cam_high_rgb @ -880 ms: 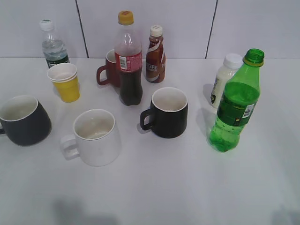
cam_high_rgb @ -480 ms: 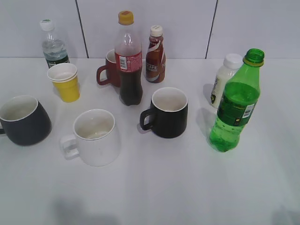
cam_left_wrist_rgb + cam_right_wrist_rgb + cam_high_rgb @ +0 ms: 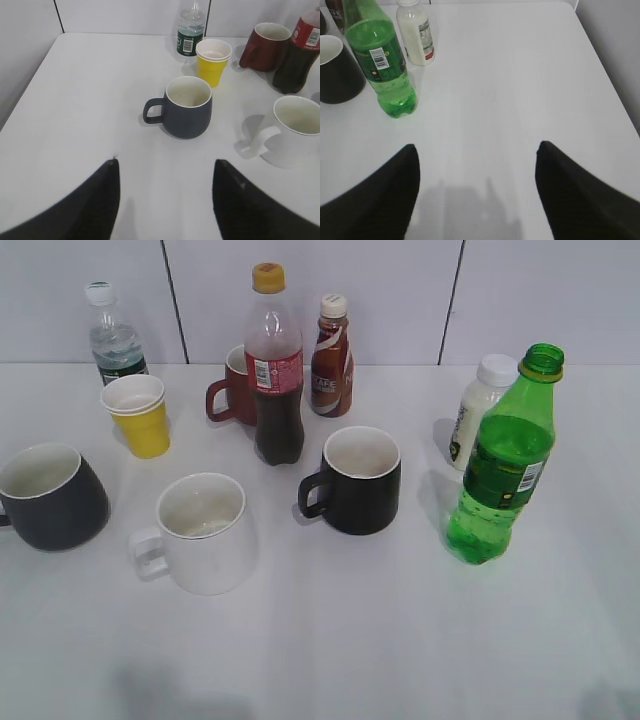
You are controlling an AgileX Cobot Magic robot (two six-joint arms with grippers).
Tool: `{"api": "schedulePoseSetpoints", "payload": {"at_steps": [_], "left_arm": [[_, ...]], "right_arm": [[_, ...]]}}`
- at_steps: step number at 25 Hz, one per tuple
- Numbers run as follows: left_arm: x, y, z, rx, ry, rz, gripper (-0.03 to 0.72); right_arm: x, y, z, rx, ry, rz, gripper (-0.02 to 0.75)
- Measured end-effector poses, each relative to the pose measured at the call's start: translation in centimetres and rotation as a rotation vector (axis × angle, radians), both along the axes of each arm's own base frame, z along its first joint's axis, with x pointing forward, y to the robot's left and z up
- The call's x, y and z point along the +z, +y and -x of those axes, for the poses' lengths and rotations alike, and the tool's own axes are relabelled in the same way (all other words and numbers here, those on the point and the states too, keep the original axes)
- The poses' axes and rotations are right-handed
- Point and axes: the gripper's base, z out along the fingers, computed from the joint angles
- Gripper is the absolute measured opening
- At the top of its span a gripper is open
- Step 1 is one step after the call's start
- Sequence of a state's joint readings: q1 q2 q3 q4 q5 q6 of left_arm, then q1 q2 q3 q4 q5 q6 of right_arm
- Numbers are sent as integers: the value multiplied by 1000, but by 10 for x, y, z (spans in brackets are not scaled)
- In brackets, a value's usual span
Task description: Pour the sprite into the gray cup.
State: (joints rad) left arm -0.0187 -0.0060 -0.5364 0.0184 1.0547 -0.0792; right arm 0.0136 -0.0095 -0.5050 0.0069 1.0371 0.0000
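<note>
Tall green plastic sprite bottle (image 3: 500, 465), green cap on, upright on the white table's (image 3: 380, 640) right side, beside a small white bottle (image 3: 478, 410). Big dark gray round cup (image 3: 48, 497) far left, well apart. Left gripper (image 3: 165, 200) part open and right gripper (image 3: 476, 192) open, holding nothing.

Nothing visibly changes across the exterior pictures. The green bottle (image 3: 500, 465) stands at the same spot on the table's (image 3: 350, 640) right side, the gray cup (image 3: 48, 497) at the left edge, and no arm enters view.
</note>
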Motion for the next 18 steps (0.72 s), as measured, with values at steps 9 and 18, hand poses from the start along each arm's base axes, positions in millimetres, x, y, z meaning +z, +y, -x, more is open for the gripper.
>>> {"api": "schedulePoseSetpoints", "payload": {"at_steps": [9, 18], "left_arm": [[0, 0, 0, -1, 0, 1, 454], [39, -2, -23, -17, -356, 28, 376]], "right_arm": [[0, 0, 0, 0, 0, 0, 544], [0, 0, 0, 0, 0, 0, 544]]}}
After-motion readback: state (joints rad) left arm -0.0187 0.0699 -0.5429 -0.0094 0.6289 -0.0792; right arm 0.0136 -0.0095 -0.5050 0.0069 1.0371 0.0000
